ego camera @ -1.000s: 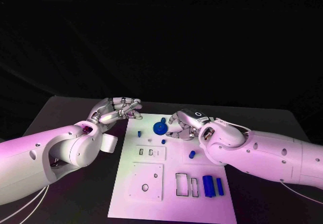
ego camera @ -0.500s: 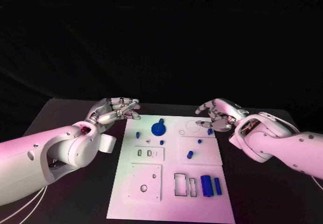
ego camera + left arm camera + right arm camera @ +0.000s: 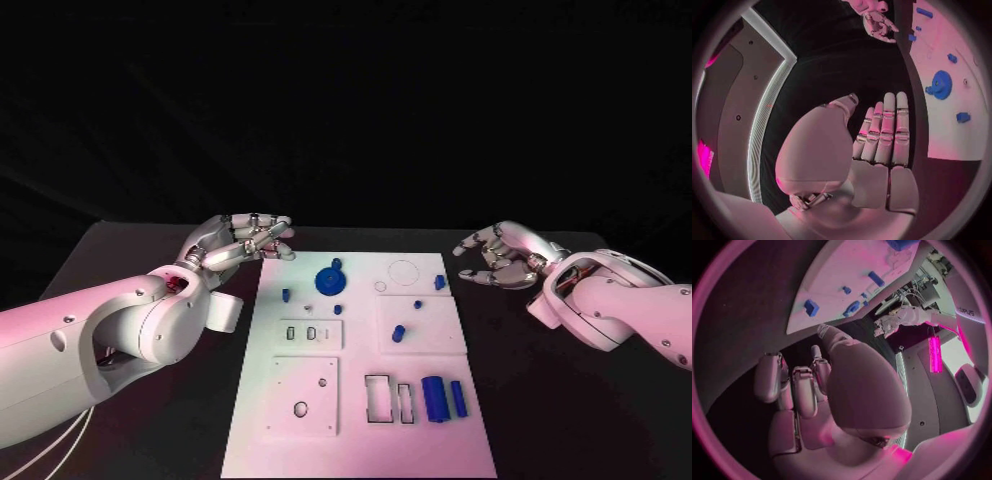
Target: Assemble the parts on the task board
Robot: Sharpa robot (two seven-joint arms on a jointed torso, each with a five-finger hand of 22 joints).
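My right robot hand (image 3: 500, 256) curls on nothing, my left robot hand (image 3: 242, 238) too; the task board's (image 3: 361, 400) bottom edge is cut off.

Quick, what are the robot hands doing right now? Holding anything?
Left robot hand: holds nothing, fingers curled in beside the task board.
Right robot hand: holds nothing, fingers curled in, off the board's other side.

Task board (image 3: 361, 420) lies mid-surface (image 3: 130, 250); left hand (image 3: 242, 240) beside its far-left corner, right hand (image 3: 500, 256) off its right.
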